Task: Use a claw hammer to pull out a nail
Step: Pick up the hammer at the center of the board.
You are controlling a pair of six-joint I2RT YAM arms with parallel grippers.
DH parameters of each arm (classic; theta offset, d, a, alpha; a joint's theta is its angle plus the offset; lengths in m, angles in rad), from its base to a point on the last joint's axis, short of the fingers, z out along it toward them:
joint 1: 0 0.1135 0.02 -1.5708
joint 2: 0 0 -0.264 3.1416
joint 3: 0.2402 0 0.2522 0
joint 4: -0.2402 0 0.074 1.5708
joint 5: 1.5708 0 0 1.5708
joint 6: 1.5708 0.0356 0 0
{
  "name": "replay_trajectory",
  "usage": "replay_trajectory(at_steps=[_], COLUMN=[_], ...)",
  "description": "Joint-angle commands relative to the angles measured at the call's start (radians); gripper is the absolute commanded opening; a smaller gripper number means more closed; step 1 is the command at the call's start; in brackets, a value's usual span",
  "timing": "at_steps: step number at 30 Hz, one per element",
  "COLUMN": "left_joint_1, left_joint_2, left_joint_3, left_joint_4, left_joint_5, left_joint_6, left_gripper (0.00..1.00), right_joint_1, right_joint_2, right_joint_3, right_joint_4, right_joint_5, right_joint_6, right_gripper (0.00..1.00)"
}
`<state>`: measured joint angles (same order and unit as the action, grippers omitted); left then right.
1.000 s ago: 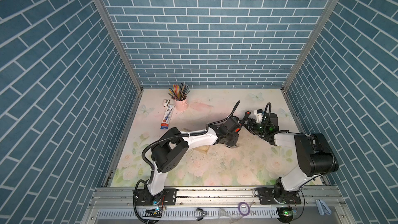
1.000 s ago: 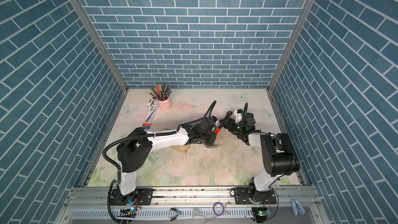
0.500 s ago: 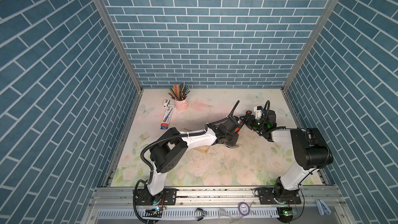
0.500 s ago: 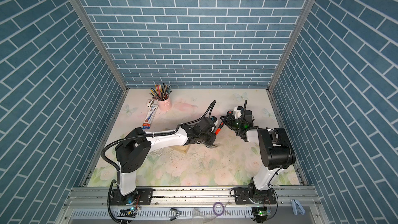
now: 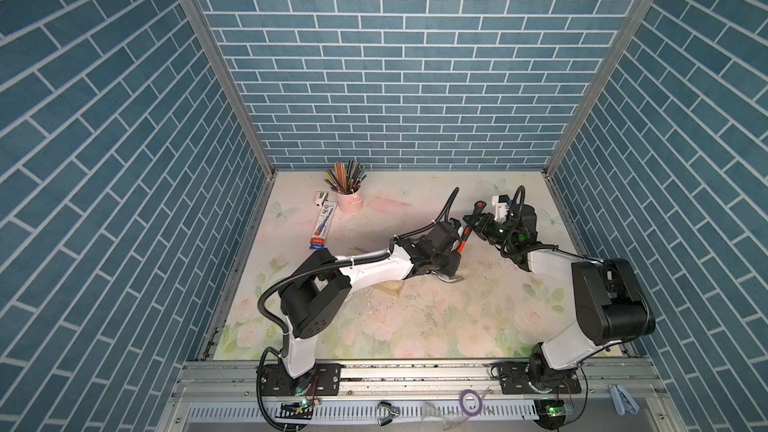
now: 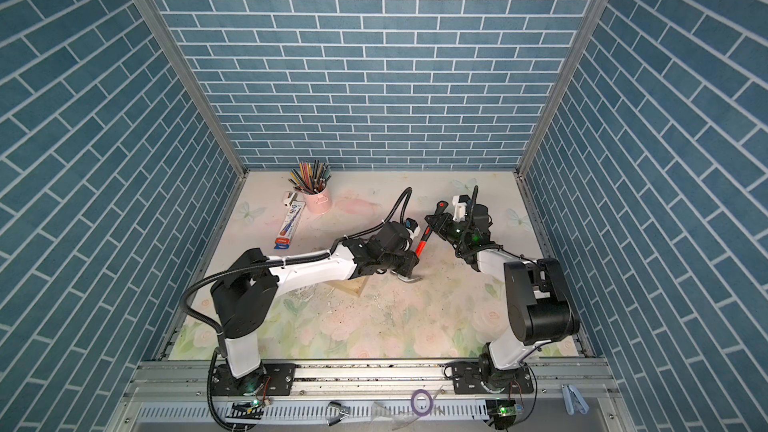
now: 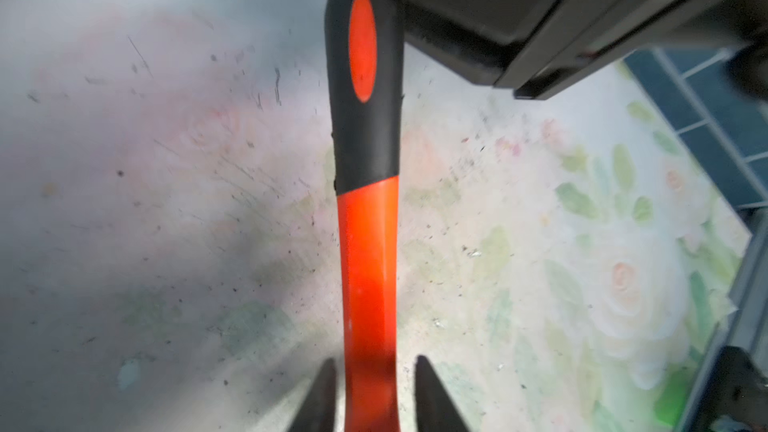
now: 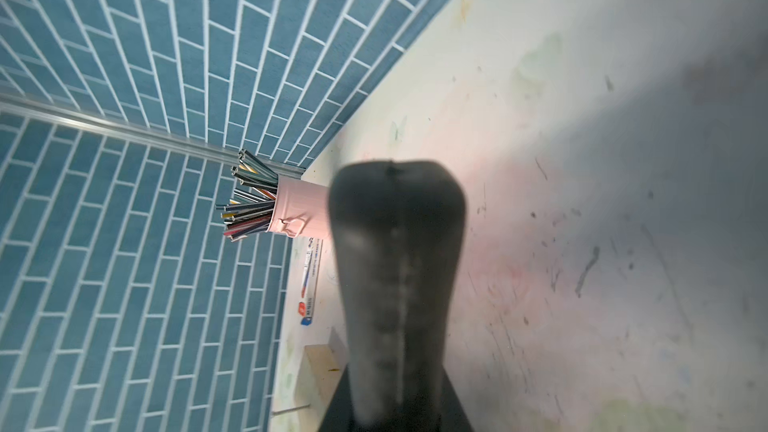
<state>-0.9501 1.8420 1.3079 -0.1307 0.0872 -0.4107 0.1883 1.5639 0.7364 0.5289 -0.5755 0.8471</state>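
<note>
Frankly, what matters most is what I see least: the claw hammer stands a little toward three o'clock of the middle of the floral table. Its grey head is down low and half buried under my left wrist, so I cannot tell what the claw bears on. From there the orange shaft leans up toward one o'clock. My left gripper straddles that shaft low down with its jaws apart; in the left wrist view a thin strip of table shows between each of the fingers and the orange. My right gripper is clamped on the black rubber end, whose red dot shows above it in both top views; its own wrist camera shows mostly that handle, blurred. The wooden block lies at nine o'clock of the head, and my left forearm covers all but one corner. Beside its edge a thin grey sliver, perhaps the nail, is too soft to be sure of. Well apart, at eleven o'clock near the back wall, a pink cup of pencils stands upright with a flat pencil box lying just beside it.
</note>
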Motion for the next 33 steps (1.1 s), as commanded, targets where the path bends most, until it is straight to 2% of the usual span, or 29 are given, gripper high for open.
replay_trajectory(at_steps=[1,4,6,9,12,16,20,30,33], left_joint_1=[0.04,0.091,0.14,0.213,0.3,0.397,0.515,0.717,0.731], left_joint_2=[-0.124,-0.201,-0.262,-0.364,-0.473,-0.588,-0.641,-0.602,-0.557], left_joint_3=[-0.013,-0.054,-0.09,-0.153,-0.233,-0.324,-0.398,-0.455,-0.451], left_joint_4=[0.082,0.081,0.063,0.011,-0.049,-0.123,-0.182,-0.398,-0.405], left_joint_5=[-0.001,-0.008,-0.006,-0.032,-0.028,-0.009,0.109,0.28,0.309], left_joint_6=[-0.036,-0.108,-0.173,-0.267,-0.348,-0.421,-0.466,-0.534,-0.566], left_gripper=[0.5,0.57,0.6,0.78,0.87,0.87,0.87,0.87,0.87], right_joint_1=[0.013,0.037,0.047,0.069,0.109,0.177,0.221,0.257,0.257], right_joint_2=[-0.096,-0.149,-0.158,-0.16,-0.174,-0.21,-0.222,-0.214,-0.211], right_joint_3=[0.066,0.096,0.127,0.158,0.173,0.179,0.184,0.202,0.202], right_joint_4=[-0.03,-0.074,-0.094,-0.098,-0.093,-0.105,-0.109,-0.108,-0.108], right_joint_5=[0.063,0.134,0.131,0.115,0.119,0.186,0.225,0.267,0.28], right_joint_6=[-0.105,-0.152,-0.167,-0.17,-0.186,-0.253,-0.314,-0.404,-0.41], right_gripper=[0.0,0.0,0.0,0.0,0.0,0.0,0.0,0.0,0.0])
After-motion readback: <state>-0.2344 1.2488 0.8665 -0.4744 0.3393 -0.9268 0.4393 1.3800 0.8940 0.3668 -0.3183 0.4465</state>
